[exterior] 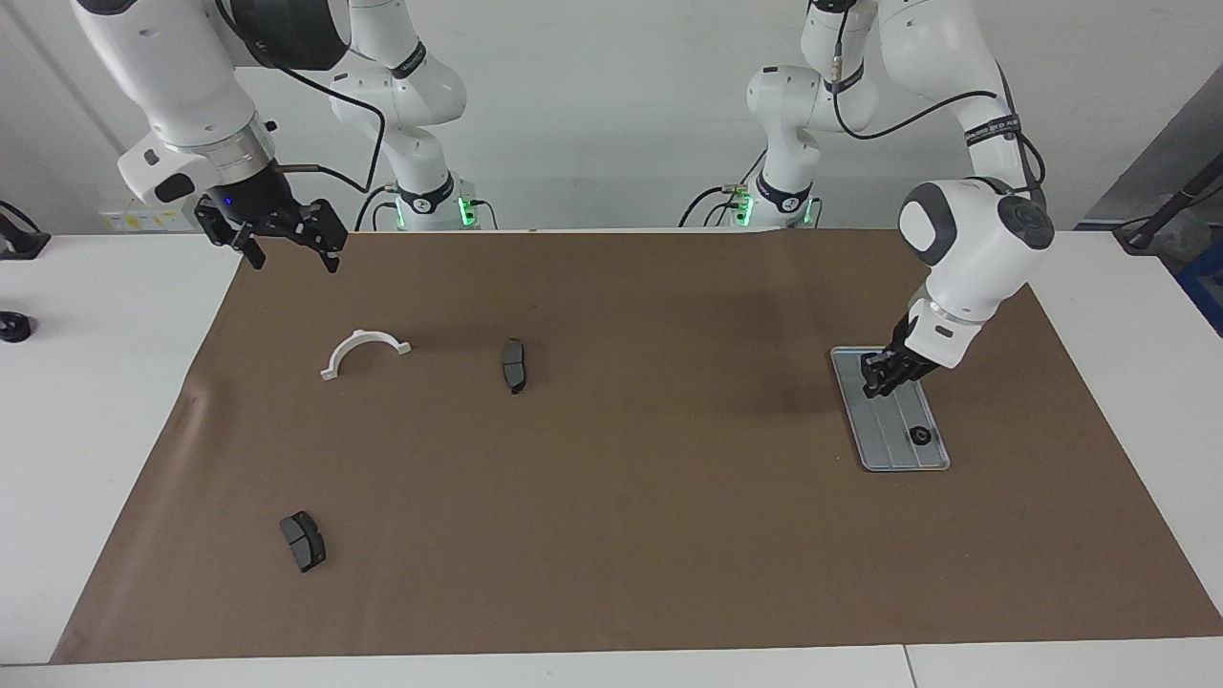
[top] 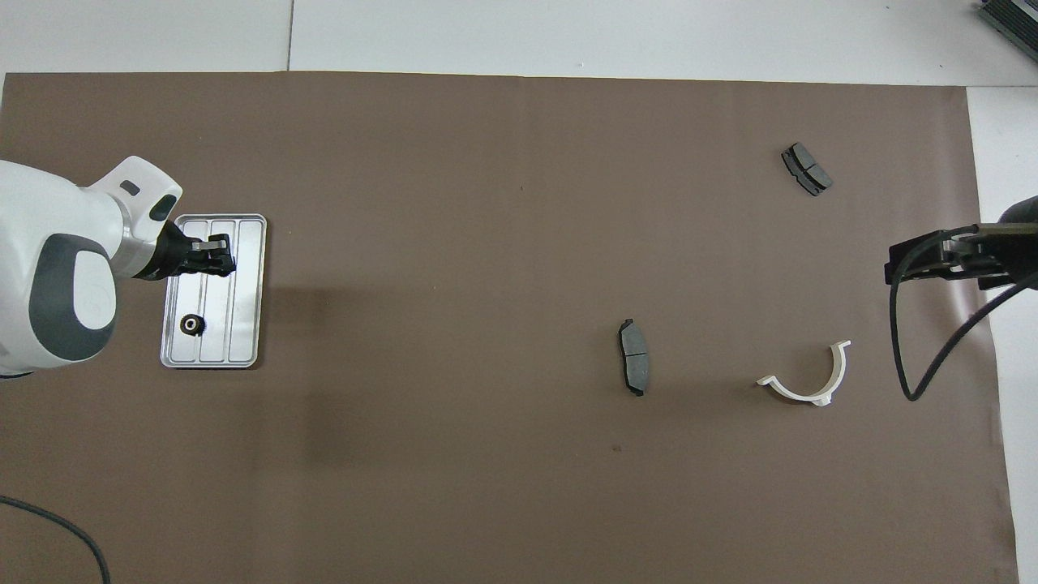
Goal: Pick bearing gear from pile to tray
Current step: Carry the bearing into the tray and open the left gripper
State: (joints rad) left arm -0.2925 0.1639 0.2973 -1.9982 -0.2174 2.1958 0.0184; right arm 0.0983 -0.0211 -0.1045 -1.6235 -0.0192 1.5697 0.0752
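Observation:
The silver tray (exterior: 865, 449) lies on the brown mat toward the left arm's end and also shows in the overhead view (top: 243, 324). One small black gear (exterior: 920, 436) lies in it, seen from above too (top: 191, 324). My left gripper (exterior: 881, 385) hangs low over the tray (top: 220, 258), apart from that gear. The rest of the pile lies toward the right arm's end: a white half-ring (exterior: 363, 352) (top: 811, 381) and two dark grey pads (exterior: 513, 365) (exterior: 302, 541). No gear shows among them. My right gripper (exterior: 293, 263) is open and empty, and waits raised over the mat's edge (top: 941, 258).
The brown mat (exterior: 621, 497) covers most of the white table. A small black object (exterior: 11, 327) sits on the bare table past the mat at the right arm's end. A cable loops down from the right arm (top: 916, 389).

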